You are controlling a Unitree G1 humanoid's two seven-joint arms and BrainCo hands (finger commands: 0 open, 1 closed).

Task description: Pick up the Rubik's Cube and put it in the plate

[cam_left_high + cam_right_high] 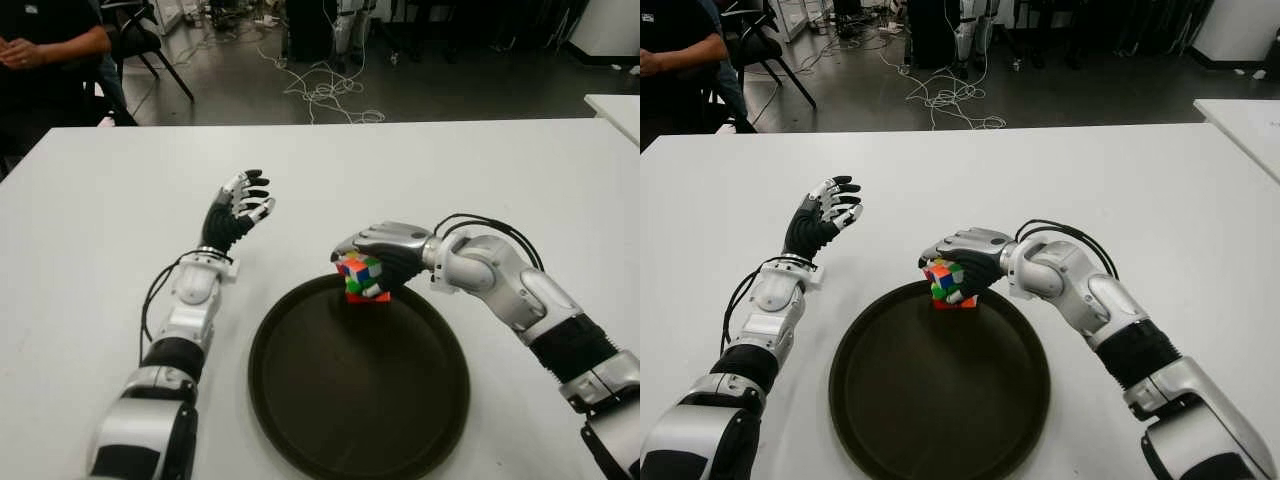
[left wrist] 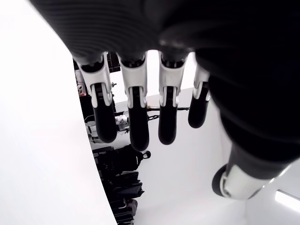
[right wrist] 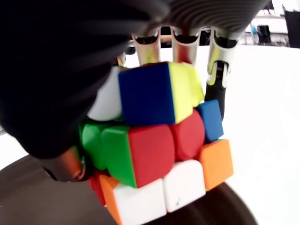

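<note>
We see the right hand [image 1: 385, 258] closed around the Rubik's Cube [image 1: 362, 277], at the plate's [image 1: 300, 420] far rim. Pickup done; release into the plate remains, we judge. Left hand [image 1: 243, 208], fingers spread and empty, shows left of the plate.

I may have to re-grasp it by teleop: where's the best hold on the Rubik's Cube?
Two opposite flat faces, coming from above, as the right hand does now: the Rubik's Cube sits at the plate's far rim, sides exposed.
</note>
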